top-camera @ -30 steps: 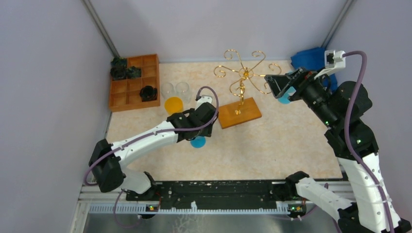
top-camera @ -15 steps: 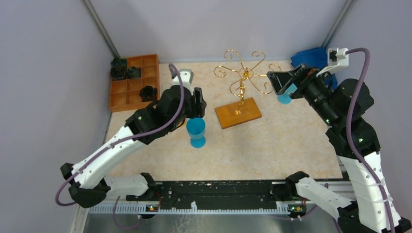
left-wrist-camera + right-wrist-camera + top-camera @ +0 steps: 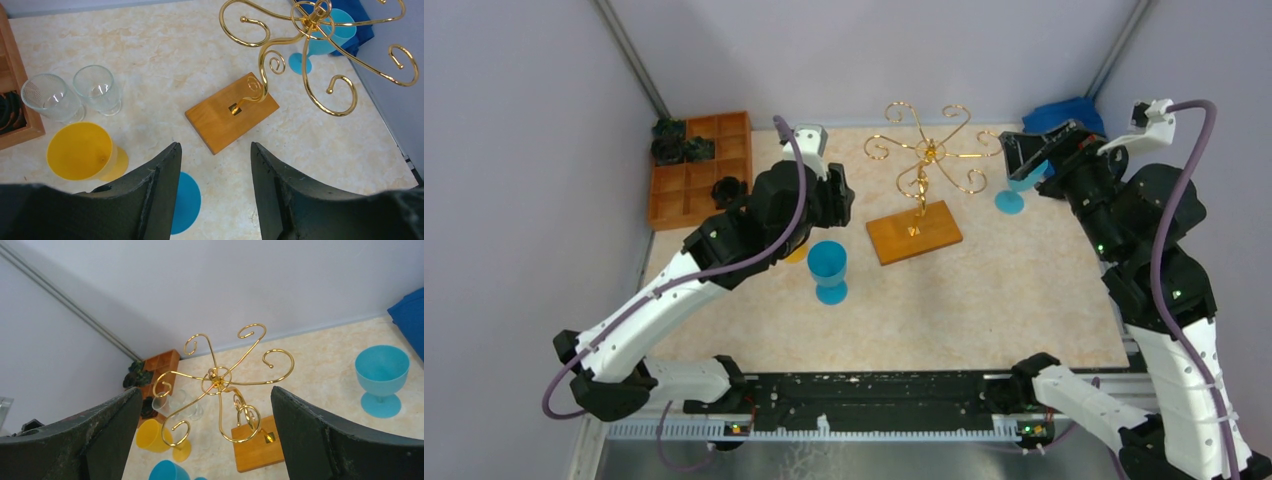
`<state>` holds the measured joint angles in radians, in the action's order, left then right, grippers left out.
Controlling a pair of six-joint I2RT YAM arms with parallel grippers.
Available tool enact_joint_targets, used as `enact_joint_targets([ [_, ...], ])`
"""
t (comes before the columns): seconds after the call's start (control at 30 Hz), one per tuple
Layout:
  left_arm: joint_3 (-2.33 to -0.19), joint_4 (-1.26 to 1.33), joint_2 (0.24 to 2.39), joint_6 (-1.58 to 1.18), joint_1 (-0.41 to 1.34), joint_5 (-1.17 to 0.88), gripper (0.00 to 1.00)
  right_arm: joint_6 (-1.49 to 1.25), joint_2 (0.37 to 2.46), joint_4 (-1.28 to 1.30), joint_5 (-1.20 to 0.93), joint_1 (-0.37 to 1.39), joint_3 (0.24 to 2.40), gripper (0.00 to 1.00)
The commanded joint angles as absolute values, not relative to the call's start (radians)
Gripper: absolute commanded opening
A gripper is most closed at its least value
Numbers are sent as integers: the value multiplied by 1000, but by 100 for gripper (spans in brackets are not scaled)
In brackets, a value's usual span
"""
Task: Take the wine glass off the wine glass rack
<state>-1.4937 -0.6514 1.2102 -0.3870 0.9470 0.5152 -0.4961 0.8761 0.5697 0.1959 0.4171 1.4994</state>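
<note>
Wine glass rack [image 3: 915,231]: every gold arm bare.
Wine glass, blue [image 3: 382,367]: upright on the desk [image 3: 984,290], right of the rack, apart from it. A second blue glass [image 3: 828,268] stands left-front of the rack.
Handling, judged: light, rigid, slick, tippy; grip at stem or bowl.
Left tool [image 3: 215,150], right tool [image 3: 206,392]: both spread, empty.
Left of rack: yellow glass [image 3: 80,151], two clear glasses [image 3: 96,87], orange tray [image 3: 679,205]. None seems obstructive.
</note>
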Motion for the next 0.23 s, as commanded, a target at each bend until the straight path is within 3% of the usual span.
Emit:
enact_joint_targets([
  [0.0, -1510, -657, 1199, -371, 946, 520, 59, -453, 872, 567, 246, 423, 1521, 99],
  [0.2, -1514, -663, 1191, -372, 946, 531, 60, -430, 835, 537, 291, 423, 1479, 99],
])
